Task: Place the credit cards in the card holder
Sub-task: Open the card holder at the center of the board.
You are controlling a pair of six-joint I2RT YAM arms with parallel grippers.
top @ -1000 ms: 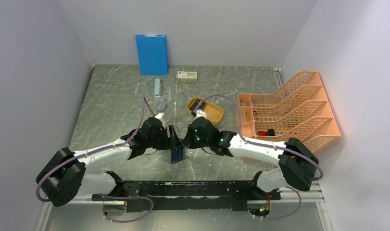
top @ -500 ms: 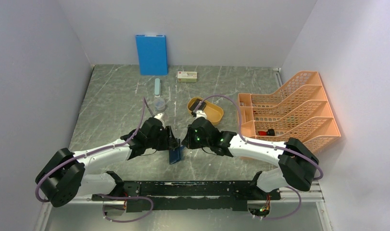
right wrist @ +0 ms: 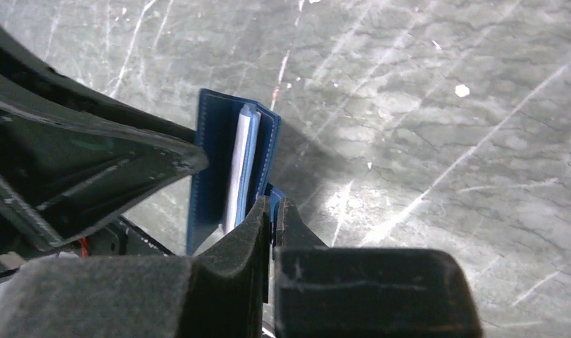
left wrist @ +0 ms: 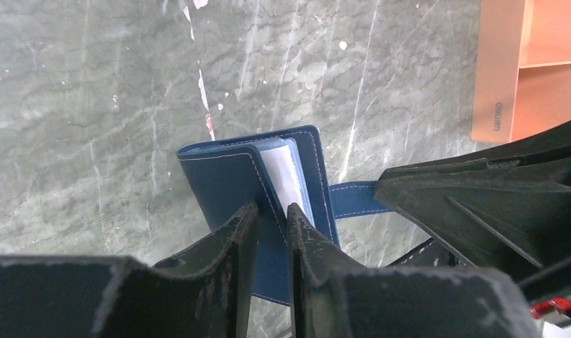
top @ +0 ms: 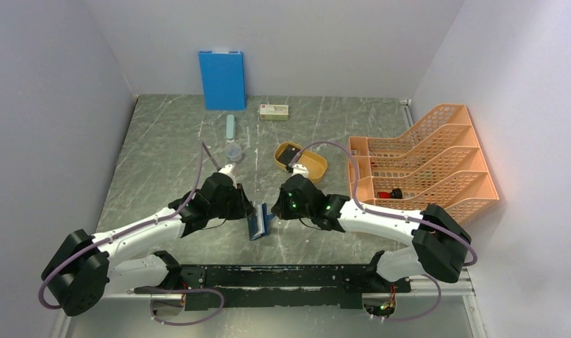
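Item: card holder [top: 258, 221]. Jaws: left gripper [left wrist: 268, 211] narrow on cover [left wrist: 222, 179], right gripper [right wrist: 275, 205] pinching snap tab [left wrist: 353, 199]. Risk: shallow grip, cover slips shut.

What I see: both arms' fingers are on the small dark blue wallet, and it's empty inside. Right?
Not empty: the card holder has white sheets between its covers, as both wrist views show. The left fingers and right fingers are indeed on it.

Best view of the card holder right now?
Left wrist: the card holder fills mid-frame, covers parted, white sheets visible inside. Right wrist shows it edge-on, its near end hidden. Top external shows it small, with no detail.
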